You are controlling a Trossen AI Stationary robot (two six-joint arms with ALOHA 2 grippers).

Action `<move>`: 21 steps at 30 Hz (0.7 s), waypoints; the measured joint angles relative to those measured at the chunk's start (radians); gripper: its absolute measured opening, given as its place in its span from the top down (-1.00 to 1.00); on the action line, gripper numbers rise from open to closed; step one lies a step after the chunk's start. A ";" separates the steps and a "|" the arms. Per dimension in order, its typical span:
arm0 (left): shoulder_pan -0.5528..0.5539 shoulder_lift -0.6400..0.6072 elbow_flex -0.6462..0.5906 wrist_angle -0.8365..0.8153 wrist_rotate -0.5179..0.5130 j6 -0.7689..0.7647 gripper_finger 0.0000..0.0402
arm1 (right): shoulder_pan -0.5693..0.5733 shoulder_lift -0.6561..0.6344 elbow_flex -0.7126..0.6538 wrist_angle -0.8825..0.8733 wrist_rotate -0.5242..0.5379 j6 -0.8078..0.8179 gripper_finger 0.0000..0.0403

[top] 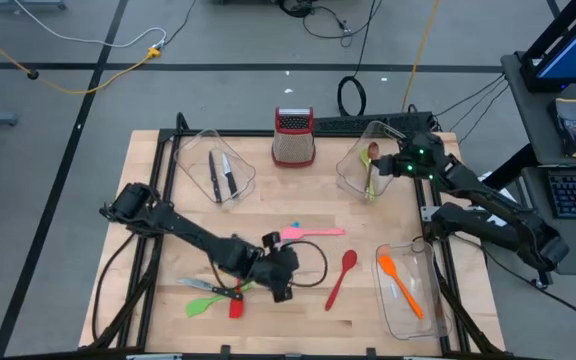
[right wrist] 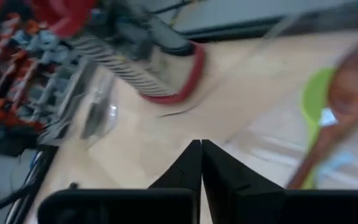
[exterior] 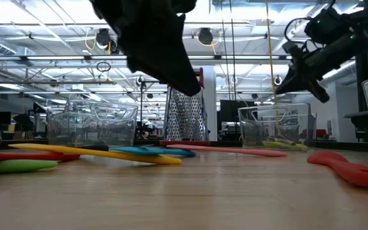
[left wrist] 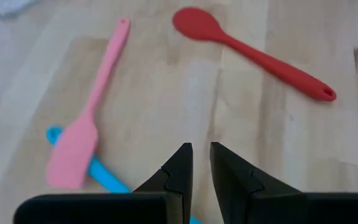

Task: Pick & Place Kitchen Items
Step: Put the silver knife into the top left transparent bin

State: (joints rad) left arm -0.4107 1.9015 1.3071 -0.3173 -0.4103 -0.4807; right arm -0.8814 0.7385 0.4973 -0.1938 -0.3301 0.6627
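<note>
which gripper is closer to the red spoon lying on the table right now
Left. The left gripper hovers over the table's middle, just beside the red spoon. The right gripper is far off at the back bin holding green and brown spoons.

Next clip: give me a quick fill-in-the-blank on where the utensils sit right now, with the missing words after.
1. The two black-handled knives lie inside the clear bin to the ____ of the box grater in the high view.
2. The orange spatula lies in a clear bin on the robot's ____ side.
3. The pink spatula lies across a ____ utensil.
4. The red spoon lies on the bare ____.

Missing words: left; right; blue; table
</note>
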 joint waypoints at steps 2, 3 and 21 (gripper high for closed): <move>-0.019 0.000 0.000 -0.002 -0.001 -0.053 0.69 | 0.000 -0.030 0.000 -0.001 -0.039 -0.019 0.96; -0.028 0.000 0.000 -0.002 -0.002 -0.075 0.69 | 0.000 -0.045 0.000 -0.001 -0.063 -0.030 0.96; -0.066 0.000 0.000 -0.003 -0.013 -0.141 0.69 | 0.065 -0.269 0.000 -0.014 -0.308 -0.210 1.00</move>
State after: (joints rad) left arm -0.4772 1.9015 1.3071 -0.3200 -0.4232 -0.6217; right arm -0.8167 0.4693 0.4973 -0.2075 -0.6380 0.4525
